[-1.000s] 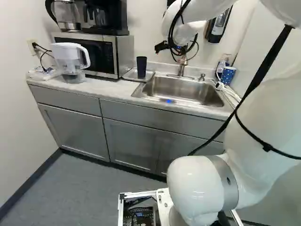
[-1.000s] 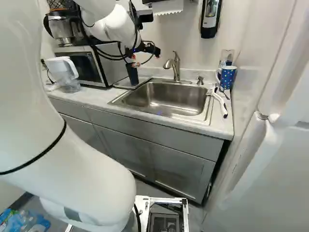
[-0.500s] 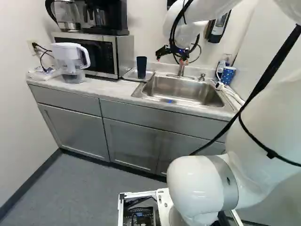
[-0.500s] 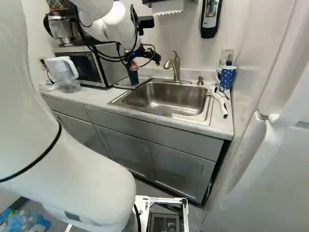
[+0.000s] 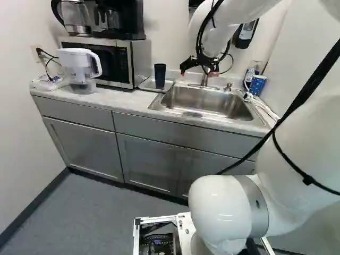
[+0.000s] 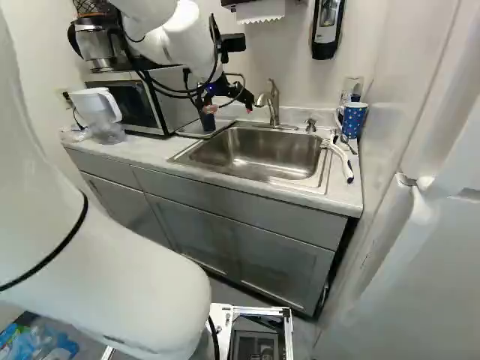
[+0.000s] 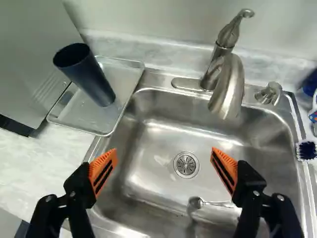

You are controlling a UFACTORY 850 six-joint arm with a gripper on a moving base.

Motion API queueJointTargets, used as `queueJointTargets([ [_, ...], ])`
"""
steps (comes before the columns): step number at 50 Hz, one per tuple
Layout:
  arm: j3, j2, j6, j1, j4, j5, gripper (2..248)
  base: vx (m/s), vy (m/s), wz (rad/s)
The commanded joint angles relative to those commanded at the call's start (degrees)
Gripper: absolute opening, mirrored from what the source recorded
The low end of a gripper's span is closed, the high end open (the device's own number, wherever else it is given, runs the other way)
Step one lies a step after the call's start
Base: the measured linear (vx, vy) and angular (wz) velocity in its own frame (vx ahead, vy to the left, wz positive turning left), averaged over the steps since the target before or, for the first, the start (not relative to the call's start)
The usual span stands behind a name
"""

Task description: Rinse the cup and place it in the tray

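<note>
Left base view: the dark cup (image 5: 160,75) stands upright in the tray (image 5: 169,86), between the microwave (image 5: 114,62) and the sink (image 5: 228,104). The fingers (image 5: 186,65) hang above the sink's far side.

Right base view: a blue mug (image 6: 354,121) stands on the counter (image 6: 161,152) right of the sink, beyond a brush (image 6: 343,160).

Wrist view: the fingers (image 7: 103,171) are spread wide, holding nothing, right of the cup; a spoon (image 7: 197,202) lies in the sink.

No text, number or sign is readable in any view. The control panel (image 5: 123,64) on the microwave (image 5: 141,59) is too small to make out; the wall dispenser (image 6: 325,43) likewise shows nothing legible.
</note>
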Motion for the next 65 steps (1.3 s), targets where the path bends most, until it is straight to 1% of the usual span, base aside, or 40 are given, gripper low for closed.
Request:
queueJointTargets([
  [27, 1.56, 1.75, 0.0, -3.04, 0.0, 0.0, 247, 0.0, 0.0, 0.0],
  [65, 1.56, 1.75, 0.0, -3.04, 0.0, 0.0, 247, 0.0, 0.0, 0.0],
])
